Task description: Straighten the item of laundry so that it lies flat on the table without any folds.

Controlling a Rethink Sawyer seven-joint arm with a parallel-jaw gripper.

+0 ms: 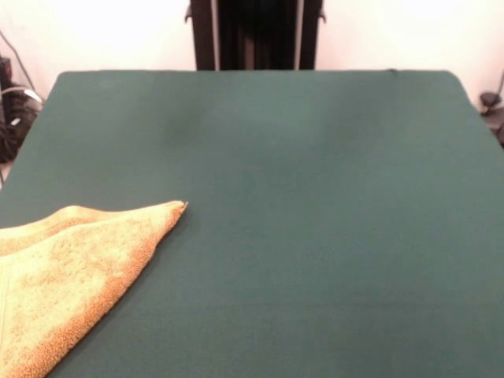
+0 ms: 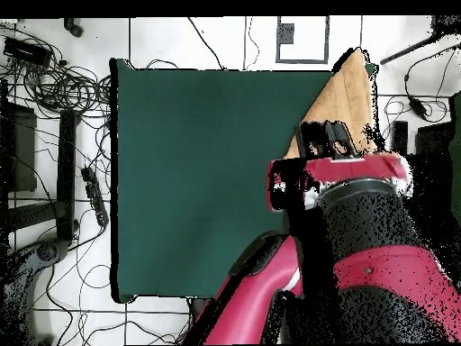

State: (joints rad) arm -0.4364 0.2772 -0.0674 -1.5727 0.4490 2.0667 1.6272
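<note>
The orange-yellow towel (image 1: 67, 276) lies at the near left corner of the green table (image 1: 315, 197) in the front view. It is folded over itself, with a pointed corner aimed toward the table's middle, and the picture's left and bottom edges cut it off. In the overhead view the towel (image 2: 347, 95) sits at the table's (image 2: 198, 162) upper right corner. My gripper (image 2: 324, 138) shows only in the overhead view, above the towel's inner edge. The arm hides the towel's lower part there. The front view shows no gripper.
The robot's black pedestal (image 1: 256, 35) stands at the table's far side. Cables (image 2: 54, 81) and dark gear lie on the floor round the table. The red and black arm (image 2: 360, 243) covers the table's right side in the overhead view.
</note>
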